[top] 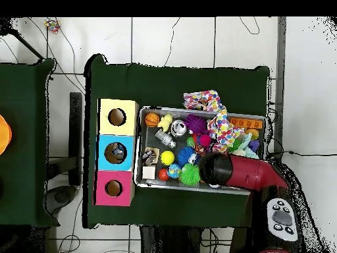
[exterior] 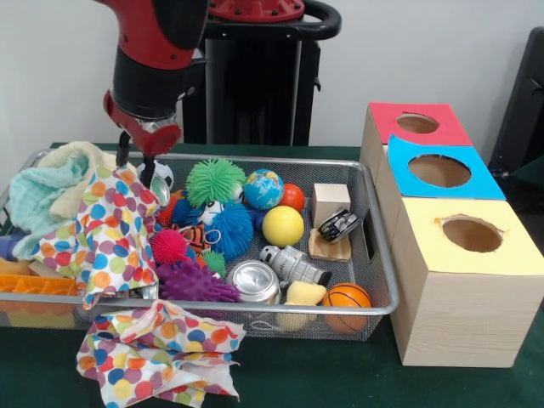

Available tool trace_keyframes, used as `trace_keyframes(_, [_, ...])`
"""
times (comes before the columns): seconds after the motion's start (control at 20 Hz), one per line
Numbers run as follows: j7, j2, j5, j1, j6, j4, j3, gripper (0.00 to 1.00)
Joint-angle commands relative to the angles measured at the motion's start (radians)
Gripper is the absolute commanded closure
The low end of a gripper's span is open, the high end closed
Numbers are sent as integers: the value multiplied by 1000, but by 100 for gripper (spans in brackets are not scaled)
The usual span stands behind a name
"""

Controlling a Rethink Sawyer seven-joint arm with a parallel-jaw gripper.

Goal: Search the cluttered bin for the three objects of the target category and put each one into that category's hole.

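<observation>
Pinching soft polka-dot cloth, the tool hangs over the wire-mesh bin.

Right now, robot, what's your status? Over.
Pincer down at the polka-dot cloth in the wire-mesh basket, grip unclear. Blue-topped box's hole unblocked. Cloth drapes over the basket's rim, covering toys.

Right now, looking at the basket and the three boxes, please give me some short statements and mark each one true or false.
1. The blue-topped box stands between the red-topped box and the yellow-topped box. True.
2. The polka-dot cloth hangs over the wire-mesh basket rim. True.
3. The yellow ball lies outside the basket. False: it lies inside.
4. The tool hovers over the boxes. False: it is above the basket's cloth end.
</observation>
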Motion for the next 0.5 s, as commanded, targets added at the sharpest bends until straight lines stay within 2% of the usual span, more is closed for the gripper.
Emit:
trace_keyframes(0.05, [1, 18, -34, -19, -26, -65, 30, 0])
trace_keyframes(0.5, [-10, -4, -7, -34, 2, -58, 44, 0])
